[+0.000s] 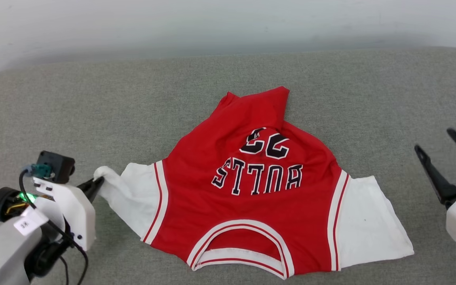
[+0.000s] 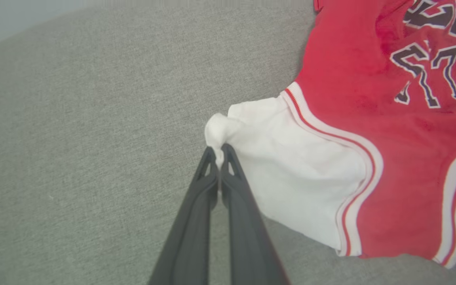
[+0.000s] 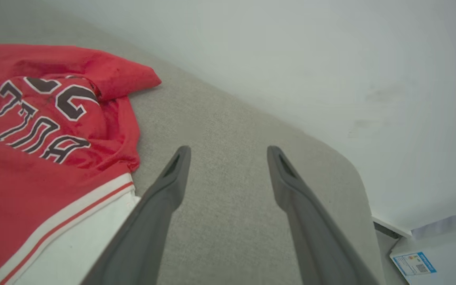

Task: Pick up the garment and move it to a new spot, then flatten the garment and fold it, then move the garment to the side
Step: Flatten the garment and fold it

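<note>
My left tool [image 2: 220, 152] pinches only the shirt [image 1: 251, 198]'s sleeve tip [image 2: 218, 128], lower left, right tool [image 3: 228, 150] spread; thin bite may slip under pull.

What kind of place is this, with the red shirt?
Probably an indoor robot test area: a grey fabric-covered surface, a plain white wall behind it, and a red white-sleeved jersey T-shirt laid out.

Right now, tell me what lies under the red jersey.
The garment lies on the grey padded surface, which shows all around it. Anything beneath its red body is covered. The left gripper pinches a white sleeve tip.
</note>
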Motion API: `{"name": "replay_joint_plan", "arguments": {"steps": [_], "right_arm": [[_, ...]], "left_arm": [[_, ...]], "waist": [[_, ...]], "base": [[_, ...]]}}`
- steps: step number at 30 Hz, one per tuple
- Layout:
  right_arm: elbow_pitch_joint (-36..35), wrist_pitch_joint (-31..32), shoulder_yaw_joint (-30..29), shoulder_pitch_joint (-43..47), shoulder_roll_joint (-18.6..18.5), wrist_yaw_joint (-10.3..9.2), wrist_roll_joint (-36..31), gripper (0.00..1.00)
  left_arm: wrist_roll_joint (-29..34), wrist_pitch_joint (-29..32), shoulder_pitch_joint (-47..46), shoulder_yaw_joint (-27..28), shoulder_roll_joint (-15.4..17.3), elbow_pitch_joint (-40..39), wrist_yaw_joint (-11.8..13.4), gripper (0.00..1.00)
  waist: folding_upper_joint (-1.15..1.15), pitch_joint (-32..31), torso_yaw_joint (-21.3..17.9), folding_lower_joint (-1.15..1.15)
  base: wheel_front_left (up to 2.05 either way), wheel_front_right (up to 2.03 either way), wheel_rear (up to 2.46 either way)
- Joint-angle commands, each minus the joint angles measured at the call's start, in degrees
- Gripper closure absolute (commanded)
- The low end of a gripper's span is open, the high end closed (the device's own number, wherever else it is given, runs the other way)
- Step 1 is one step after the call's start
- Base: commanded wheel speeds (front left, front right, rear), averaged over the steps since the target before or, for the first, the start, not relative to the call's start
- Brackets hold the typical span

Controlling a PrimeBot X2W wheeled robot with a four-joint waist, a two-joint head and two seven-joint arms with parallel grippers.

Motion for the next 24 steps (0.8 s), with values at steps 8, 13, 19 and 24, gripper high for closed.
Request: {"name": "replay_joint_plan", "arguments": {"steps": [8,13,19,24], "right_arm": [[-5.11,29.23,11.14,-0.38,-11.98,-0.09,14.99,0.00],[-3.09,35.13,15.69,-0.77,-12.20,-0.09,17.76,0.00],[2.96,33.78,18.22,-0.78,-9.83,-0.09,18.73,0.00],[9.91,31.24,22.58,-0.37,-6.97,-0.08,19.15,0.00]], "left_arm": [[0.86,-2.68,4.28,0.83,2.16,-10.46,6.35,1.00],[1.55,-3.71,4.54,1.34,2.53,-14.20,8.45,1.00],[2.25,-4.32,3.84,1.63,2.29,-16.32,9.72,1.00],[2.68,-4.77,3.59,1.83,2.27,-17.32,10.39,1.00]], "waist": [[0.00,-0.22,0.87,0.00],[0.00,0.68,1.76,0.00],[0.00,1.91,2.93,0.00],[0.00,2.72,3.71,0.00]], "base": [[0.00,0.00,0.00],[0.00,0.00,0.00],[0.00,0.00,0.00],[0.00,0.00,0.00]]}}
